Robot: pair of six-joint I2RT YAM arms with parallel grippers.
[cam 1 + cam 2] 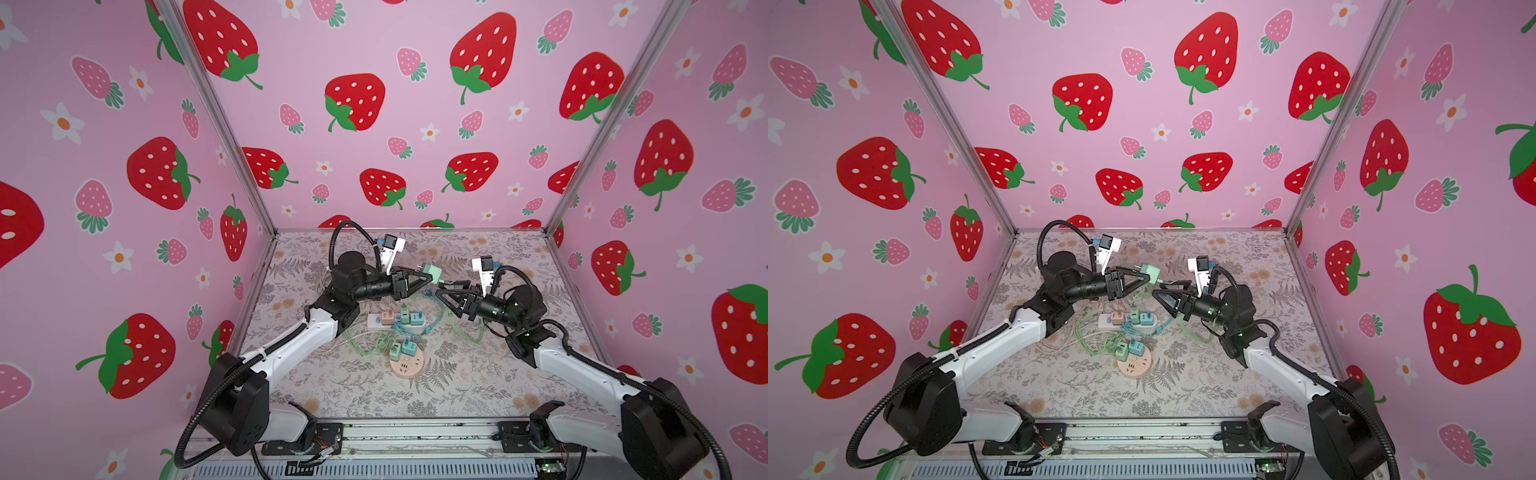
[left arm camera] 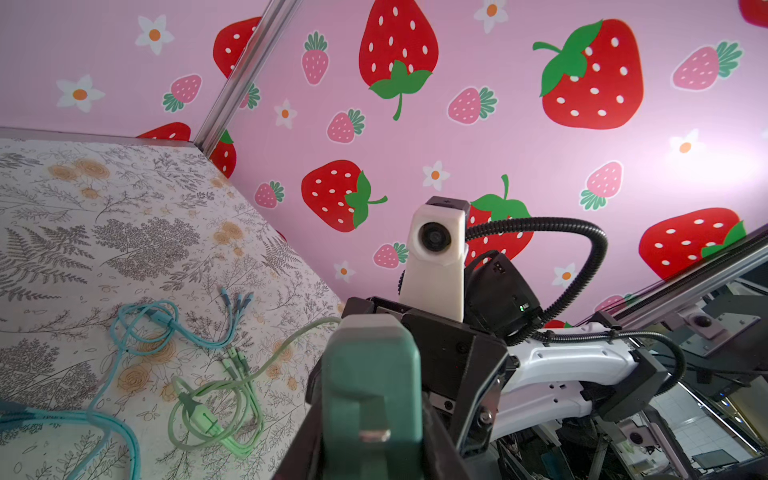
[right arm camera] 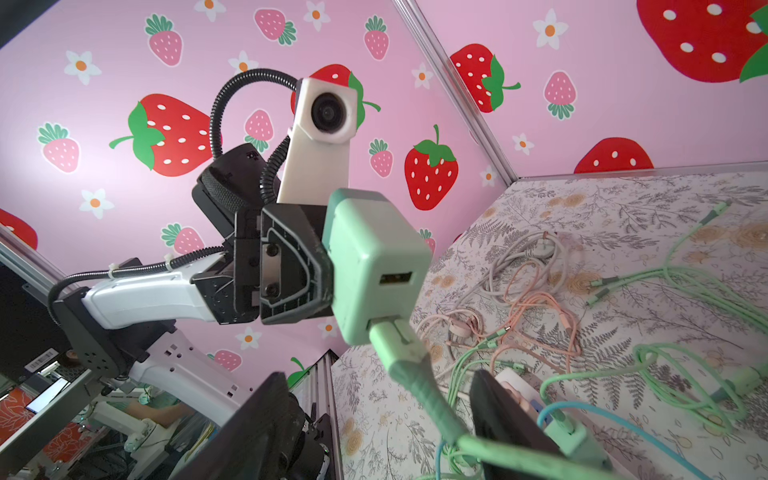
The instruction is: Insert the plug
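I have the mint-green cube-shaped plastic charger block clamped in my left pincer. It is held up in the air, with its metal prongs on the side turned away from the right pincer.

The right pincer sits tip to tip with the left one and its jaws stand apart. In the right wrist view the pale green rubber USB cable plug runs out between the two black fingers, and neither seems to press it. The plug looks seated in one of the block's two ports, just beside the free one. I can't tell whether it is fully home.

I judge the cable-into-block step done or nearly so.

Below both pincers, among loose cables, lie the white oblong power strip and the round peach socket disc. Next I'd close the right pincer on the cable plug. Then I'd open the left one and let go of the block up in the air, minding that the trailing cable doesn't snag.
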